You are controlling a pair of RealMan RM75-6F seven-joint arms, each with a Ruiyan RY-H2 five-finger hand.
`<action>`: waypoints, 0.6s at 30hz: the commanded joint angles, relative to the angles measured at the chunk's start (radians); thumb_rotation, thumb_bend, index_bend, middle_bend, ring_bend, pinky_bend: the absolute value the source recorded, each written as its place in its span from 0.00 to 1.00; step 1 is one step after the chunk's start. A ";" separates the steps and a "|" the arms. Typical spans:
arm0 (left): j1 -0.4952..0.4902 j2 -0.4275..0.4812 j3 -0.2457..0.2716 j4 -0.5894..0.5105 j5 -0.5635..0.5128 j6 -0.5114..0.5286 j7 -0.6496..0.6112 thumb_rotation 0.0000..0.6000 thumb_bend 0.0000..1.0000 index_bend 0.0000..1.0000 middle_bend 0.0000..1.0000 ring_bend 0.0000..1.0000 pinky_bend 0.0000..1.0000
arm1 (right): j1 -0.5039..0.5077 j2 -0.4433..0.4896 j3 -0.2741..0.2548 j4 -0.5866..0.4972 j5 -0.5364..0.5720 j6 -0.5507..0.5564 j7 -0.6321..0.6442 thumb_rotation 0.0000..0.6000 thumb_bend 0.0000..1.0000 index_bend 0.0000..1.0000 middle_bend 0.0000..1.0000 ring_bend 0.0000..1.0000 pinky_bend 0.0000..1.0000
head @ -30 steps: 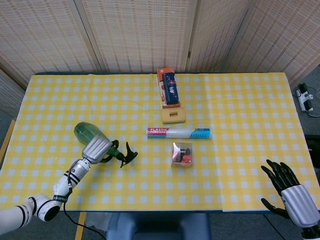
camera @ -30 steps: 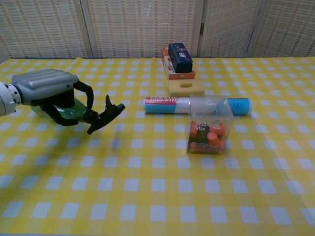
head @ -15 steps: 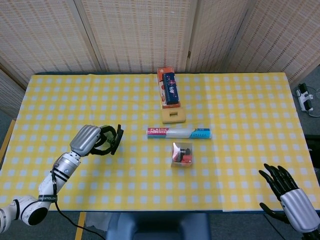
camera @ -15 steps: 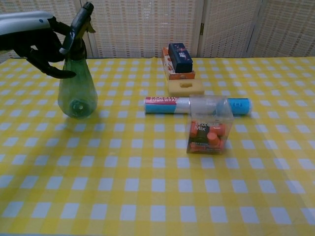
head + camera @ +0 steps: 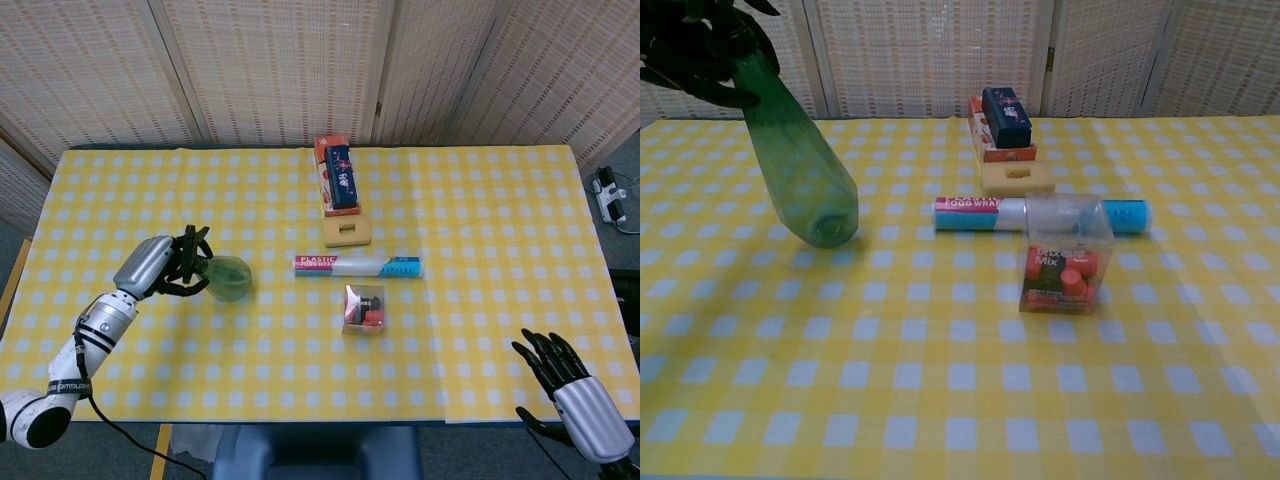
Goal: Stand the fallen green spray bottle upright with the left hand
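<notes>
Green spray bottle [image 5: 800, 170] is lifted at its top end by the left hand [image 5: 158, 266], which grips its neck; the bottle leans, its base low over the left part of the yellow checked counter [image 5: 480, 210]. To its right lie a long plastic wrap box [image 5: 357, 266], a clear box with orange pieces [image 5: 1065, 256], and further back a tan block [image 5: 346, 230] with an orange-and-blue pack [image 5: 335, 174]. All are well apart from the bottle. In the chest view the hand is cut off by the frame. The right hand [image 5: 578, 392] waits at the counter's near right corner, fingers spread, holding nothing.
</notes>
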 commanded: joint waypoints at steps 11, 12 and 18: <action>-0.042 0.144 -0.022 -0.008 -0.145 -0.218 -0.080 1.00 0.51 0.72 1.00 1.00 1.00 | 0.014 -0.006 0.003 -0.009 0.016 -0.034 -0.016 1.00 0.26 0.00 0.00 0.00 0.00; -0.041 0.139 -0.021 0.001 -0.145 -0.218 -0.085 1.00 0.52 0.72 1.00 1.00 1.00 | 0.014 -0.007 0.004 -0.009 0.018 -0.036 -0.018 1.00 0.26 0.00 0.00 0.00 0.00; -0.032 0.124 -0.020 0.031 -0.115 -0.219 -0.110 1.00 0.52 0.72 1.00 1.00 1.00 | 0.017 -0.008 0.005 -0.012 0.024 -0.043 -0.021 1.00 0.26 0.00 0.00 0.00 0.00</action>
